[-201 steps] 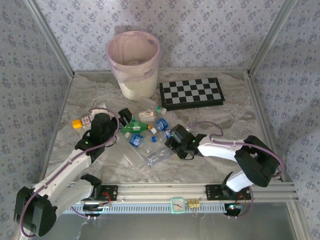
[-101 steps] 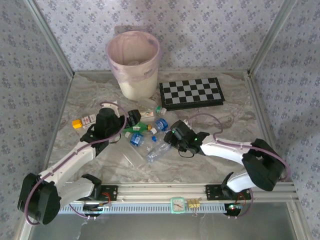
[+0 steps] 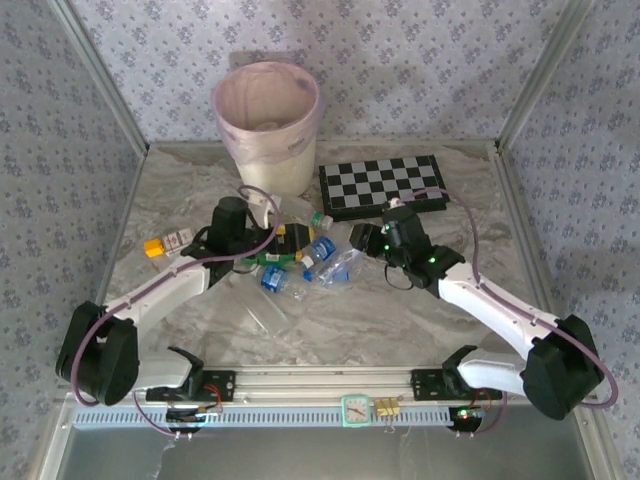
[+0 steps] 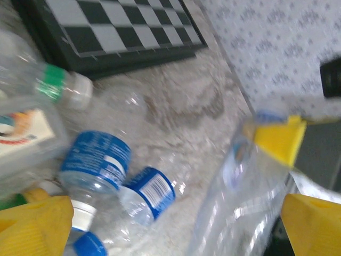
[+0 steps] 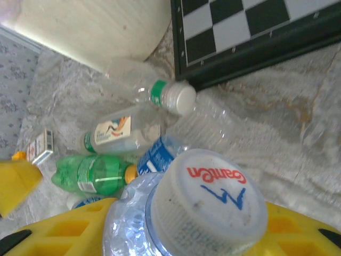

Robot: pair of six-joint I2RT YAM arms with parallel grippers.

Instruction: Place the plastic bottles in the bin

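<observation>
Bottle grabbed, bin's back-left
Your right fingers (image 5: pixel 58 230) are clamped on a clear bottle (image 5: pixel 205 208), cap toward the wrist; the bin (image 3: pixel 270 175) stands behind the bottle pile (image 3: pixel 275 278), leftward. Left fingers (image 4: pixel 32 229) hang wide open

Clear blue-labelled and green plastic bottles (image 3: pixel 322 249) lie jumbled mid-bench near the upright cream bin (image 3: pixel 272 178) at the far edge.

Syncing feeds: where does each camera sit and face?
Top external: above, behind the bases, looking down toward the bin; left gripper, right gripper show.
Left wrist: over loose bottles, facing the chessboard; own yellow fingers.
Right wrist: facing bin and chessboard; fingers clamp a clear bottle.
Shared: both wrist views catch the green-collared bottle.
</observation>
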